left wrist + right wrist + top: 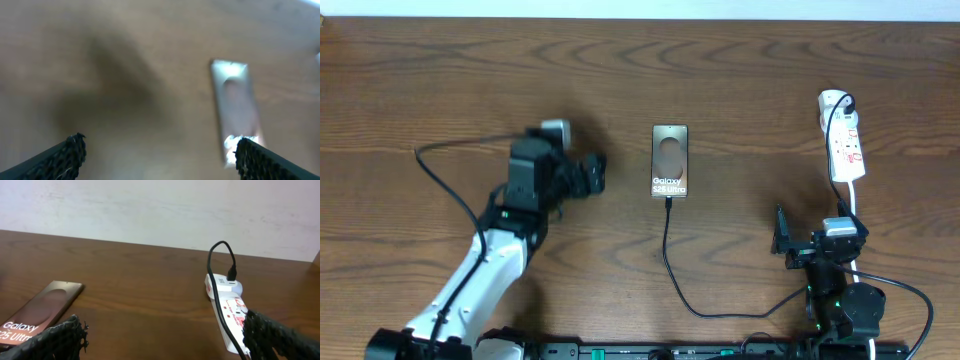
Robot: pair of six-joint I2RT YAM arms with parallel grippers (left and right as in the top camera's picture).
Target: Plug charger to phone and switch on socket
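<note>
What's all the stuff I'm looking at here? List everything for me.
table: one, brown wood, under everything
wall: one, pale, behind the table
phone: one, bronze-grey, table centre
charger: one, thin black cable, from the socket's far end to the phone's near edge
socket: one, white with red markings, right side
left gripper: one, black, open, just left of the phone
right gripper: one, black, open, by the socket's near end

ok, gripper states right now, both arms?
Left gripper: open, holding nothing.
Right gripper: open, holding nothing.
</note>
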